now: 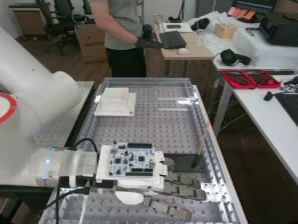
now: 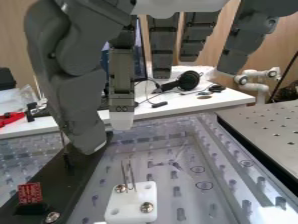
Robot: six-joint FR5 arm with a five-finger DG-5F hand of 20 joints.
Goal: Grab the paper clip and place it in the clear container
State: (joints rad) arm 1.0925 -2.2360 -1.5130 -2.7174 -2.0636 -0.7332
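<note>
With hand (image 2: pixel 122 75) spread, pinch the probably light, springy, slippery paper clip (image 2: pixel 132 175) near its top, above the white block (image 2: pixel 136 202).

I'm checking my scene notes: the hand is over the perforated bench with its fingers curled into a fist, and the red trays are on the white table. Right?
Not the fist: the high view shows the hand with its fingers extended over the perforated bench. The red trays are on the white table.
</note>
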